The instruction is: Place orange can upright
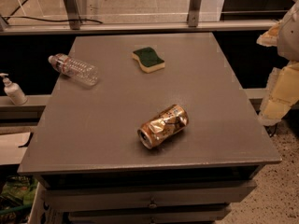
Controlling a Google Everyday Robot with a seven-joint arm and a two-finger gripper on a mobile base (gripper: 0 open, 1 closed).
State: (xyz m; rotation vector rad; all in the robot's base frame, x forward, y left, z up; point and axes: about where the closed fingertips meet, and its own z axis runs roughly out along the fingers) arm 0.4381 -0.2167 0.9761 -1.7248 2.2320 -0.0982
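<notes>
Orange can lying on its side on a grey table, with the gripper off to the right.

The grey table (117, 101) fills most of the view, with drawers under its front edge. The pale gripper (280, 92) hangs beyond the table's right edge, partly cut off by the frame and well apart from everything on the top; I cannot tell whether it is spread or clamped. A clear plastic bottle (74, 69) lies on its side near the back left corner. The dented orange can (163, 126) lies on its side near the front, slightly right of centre, silver end facing front-left. A green-and-yellow sponge (148, 59) sits toward the back. A small pump bottle (13, 90) stands on a ledge to the left.
</notes>
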